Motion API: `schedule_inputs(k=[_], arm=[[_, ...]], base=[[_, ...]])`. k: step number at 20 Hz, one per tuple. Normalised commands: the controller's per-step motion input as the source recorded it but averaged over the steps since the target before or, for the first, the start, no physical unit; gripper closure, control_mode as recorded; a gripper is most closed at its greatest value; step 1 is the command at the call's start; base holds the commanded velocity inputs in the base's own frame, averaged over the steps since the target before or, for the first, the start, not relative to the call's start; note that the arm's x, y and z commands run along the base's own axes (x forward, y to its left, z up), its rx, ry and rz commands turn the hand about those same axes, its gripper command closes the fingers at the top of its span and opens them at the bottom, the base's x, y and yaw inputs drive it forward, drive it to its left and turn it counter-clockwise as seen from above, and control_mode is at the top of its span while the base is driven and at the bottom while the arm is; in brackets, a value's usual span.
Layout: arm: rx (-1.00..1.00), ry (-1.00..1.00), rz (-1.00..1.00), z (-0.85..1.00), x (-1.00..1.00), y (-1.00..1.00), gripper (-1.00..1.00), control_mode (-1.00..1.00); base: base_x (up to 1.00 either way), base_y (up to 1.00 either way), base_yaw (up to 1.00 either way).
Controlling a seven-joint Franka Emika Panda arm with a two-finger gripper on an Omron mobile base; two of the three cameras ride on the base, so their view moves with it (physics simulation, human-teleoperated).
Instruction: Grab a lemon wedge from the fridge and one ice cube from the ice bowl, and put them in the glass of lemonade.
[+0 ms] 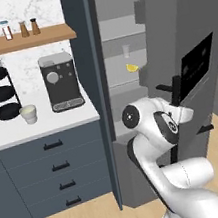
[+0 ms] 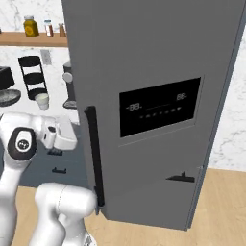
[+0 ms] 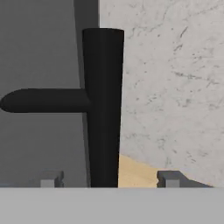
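fridge: tall dark grey, door swung open toward the right, inside shelves showing in left base view
fridge handle: long black vertical bar on the door, black bracket sticking out to the side in hand view
dispenser panel: black, on the door front
gripper: jaws apart, 1 tip on each side of the handle, neither tip seen touching it, nothing held
fingertips: small, dark grey, at the bottom of hand view
arm: white, raised in front of the open fridge, hand at the door's handle
lemon wedge: tiny, yellow, on a fridge shelf, just in front of a small clear glass on the same shelf
glass of lemonade: cream-white cup on the white counter, between black tiered rack and coffee machine
ice bowl: dark speckled, left of the cup, partly cut by the frame edge in left base view
wall shelf: wooden, with 4 small jars and shakers
drawers: blue-grey with black pulls, under the counter
floor: light wood
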Motion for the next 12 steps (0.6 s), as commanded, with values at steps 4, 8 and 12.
schedule_inputs(k=[4, 8, 12], arm=[[-0.17, -0.12, -0.23, 0.88, -0.67, 0.70, -1.00, -1.00], [-0.20, 0.00, -0.43, 0.19, -0.01, 0.58, -1.00, -1.00], [-0.09, 0.06, -0.49, 0.00, 0.55, -0.20, -1.00, -1.00]], base=[[0.00, 0.00, 0.00], [0.00, 0.00, 0.00], [0.00, 0.00, 0.00]])
